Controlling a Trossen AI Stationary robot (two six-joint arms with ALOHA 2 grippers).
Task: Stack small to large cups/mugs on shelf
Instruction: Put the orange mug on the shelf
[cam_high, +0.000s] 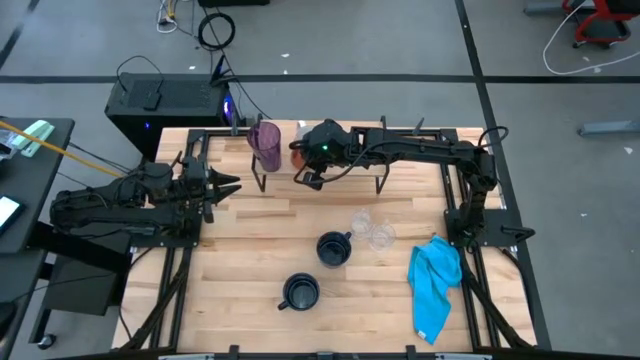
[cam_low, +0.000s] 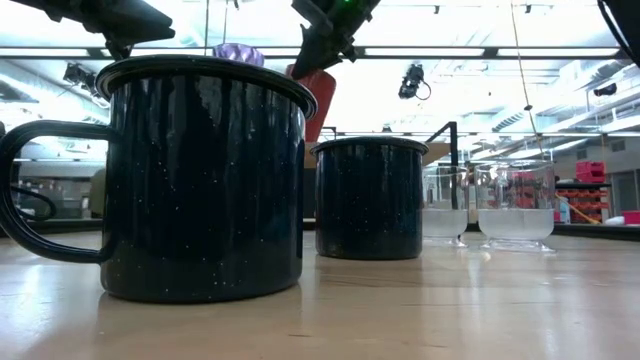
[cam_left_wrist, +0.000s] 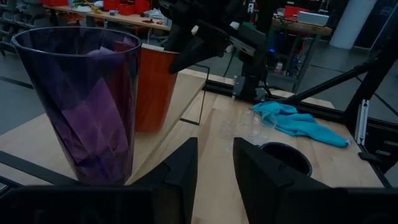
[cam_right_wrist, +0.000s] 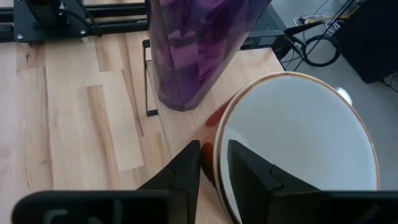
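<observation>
2 cups stand on the shelf (cam_high: 345, 175): purple tumbler (cam_high: 266, 145), white-and-orange mug (cam_right_wrist: 292, 149).

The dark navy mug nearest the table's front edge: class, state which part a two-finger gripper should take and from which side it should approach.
Take the rim of the front navy mug from straight above, one finger inside and one outside the wall. It stands upright with its mouth open, and its handle points toward the front-left, so grip the rim opposite the handle.
</observation>
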